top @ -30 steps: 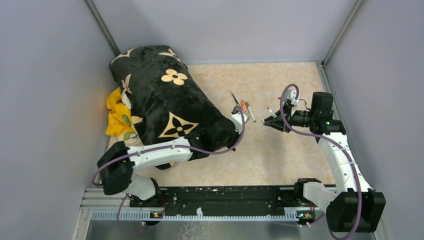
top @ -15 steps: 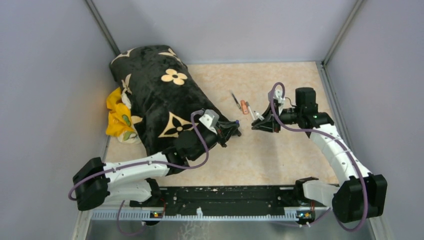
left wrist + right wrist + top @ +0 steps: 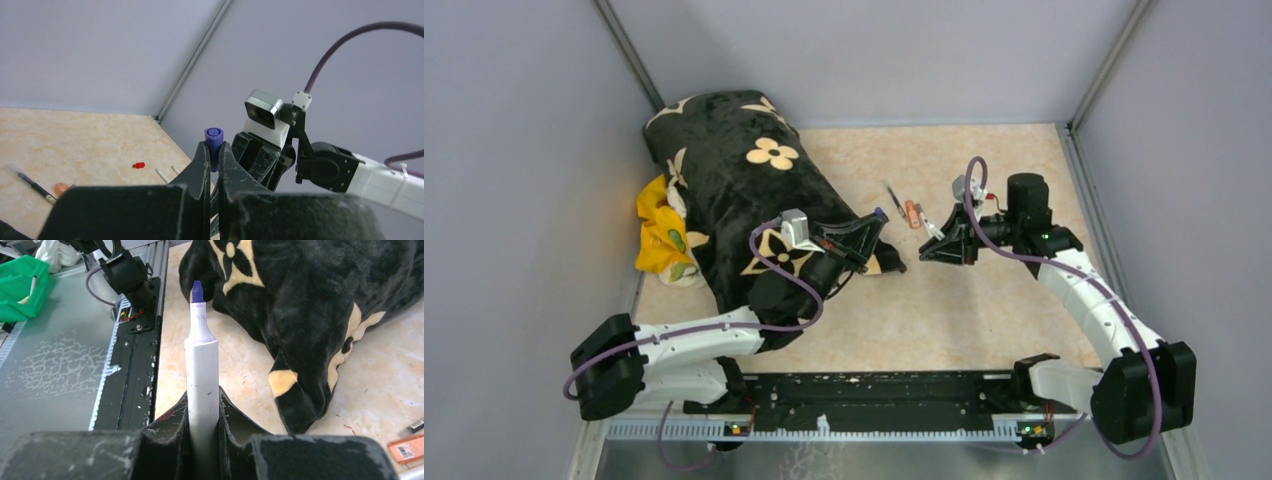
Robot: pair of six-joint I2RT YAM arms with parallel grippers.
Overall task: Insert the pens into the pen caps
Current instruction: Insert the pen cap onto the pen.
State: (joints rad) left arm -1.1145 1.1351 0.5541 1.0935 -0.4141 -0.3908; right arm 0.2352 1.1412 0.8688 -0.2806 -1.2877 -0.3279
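My left gripper (image 3: 213, 151) is shut on a purple pen cap (image 3: 213, 144), held upright above the table's middle beside the blanket (image 3: 744, 195). In the top view that cap (image 3: 880, 212) faces my right gripper (image 3: 929, 253), a short gap away. The right gripper (image 3: 202, 402) is shut on a white-barrelled pen (image 3: 201, 367) whose purple tip (image 3: 197, 291) points away from the wrist. On the table behind lie a thin dark pen (image 3: 893, 198), an orange marker (image 3: 912, 214) and a red cap (image 3: 138, 165).
A black plush blanket with cream flower prints covers the left side, over a yellow cloth (image 3: 662, 235). Grey walls close in three sides. The black base rail (image 3: 864, 395) runs along the near edge. A green bin (image 3: 20, 285) stands beyond the rail.
The left arm has lifted, with the cap in its gripper. The right gripper has moved left toward it with the pen.
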